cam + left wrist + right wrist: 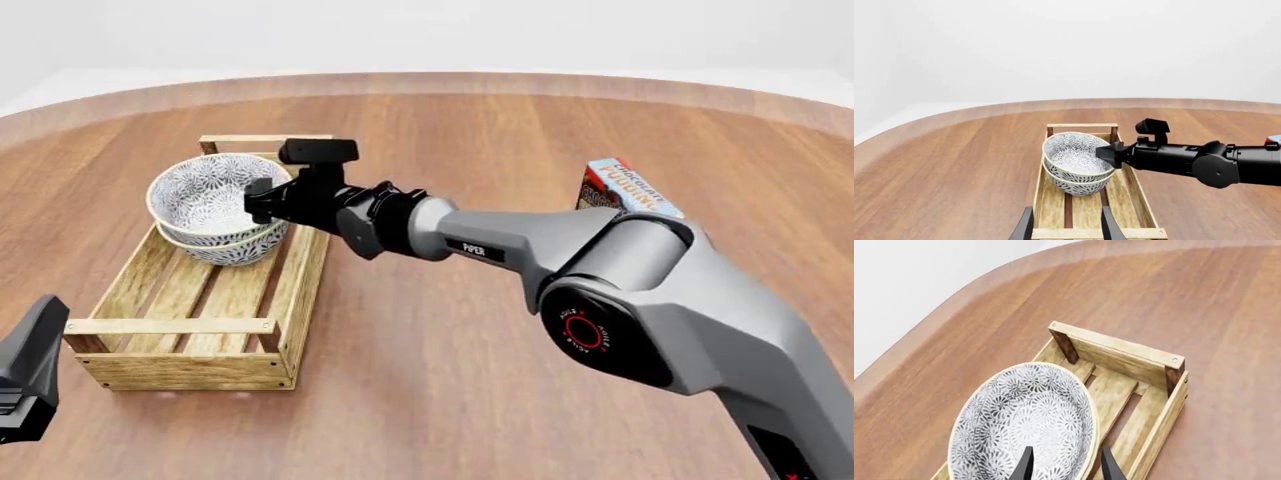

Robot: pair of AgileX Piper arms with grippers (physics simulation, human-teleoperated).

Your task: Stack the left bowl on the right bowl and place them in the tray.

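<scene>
A: Round wooden table (pixel 441 330), white surround. What's in the tray (pixel 187 345)?
B: Two patterned bowls, top bowl (pixel 200 195) nested in lower bowl (pixel 234 248), at its far end.
A: Claws?
B: Right gripper (pixel 256 203) straddles the top bowl's rim; left gripper (pixel 1066 227) spread, near the tray's closer end

Right gripper (pixel 1066 465) straddles bowl (pixel 1024 425) rim in tray (pixel 1124 352)

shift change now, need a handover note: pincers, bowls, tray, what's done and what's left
Right pincer: astride the top bowl's rim; grip or release unclear.
Left pincer: open, holding nothing, over the tray's near end.
Both bowls are stacked, top one nested in the lower bowl, sitting in the tray's far half.
Done: stacking and placing.
Left: free the right pincer and pull back.
</scene>
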